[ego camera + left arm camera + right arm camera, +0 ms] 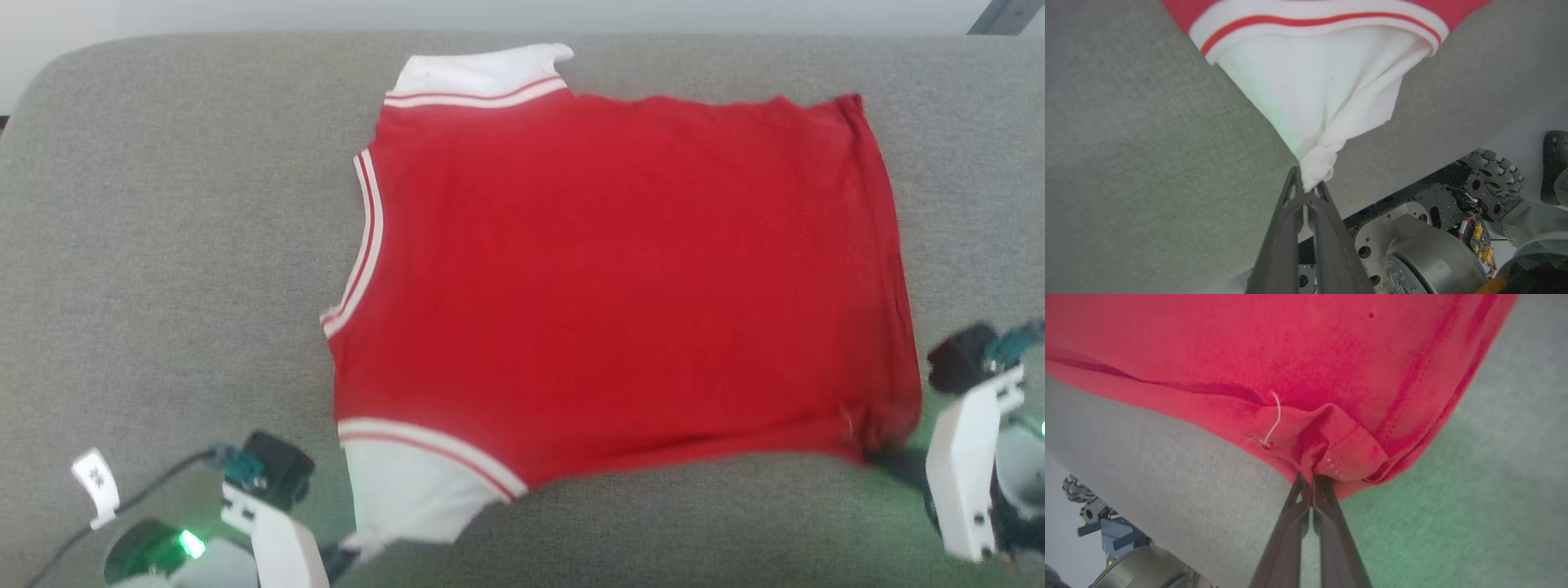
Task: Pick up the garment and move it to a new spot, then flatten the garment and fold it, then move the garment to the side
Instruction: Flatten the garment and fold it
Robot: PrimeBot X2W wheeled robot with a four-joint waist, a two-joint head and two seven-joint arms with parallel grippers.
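The garment point(620, 286), a bright-red shirt with white sleeves and striped seams, lies spread flat on a grey cushioned surface, neck to the left and hem to the right. My left gripper point(1308, 188) is shut on the tip of the near white sleeve point(1318, 102), which is pulled into a point. In the head view that gripper point(347, 555) sits at the lower left. My right gripper point(1312, 479) is shut on the bunched near corner of the red hem point(1339, 449); in the head view it point(886, 453) is at the lower right.
The grey cushion point(163, 245) extends wide to the left and behind the shirt, with its front edge close to both grippers. Below that edge the robot's base and wheels point(1433, 245) show. A cable with a white tag point(96, 482) runs by my left wrist.
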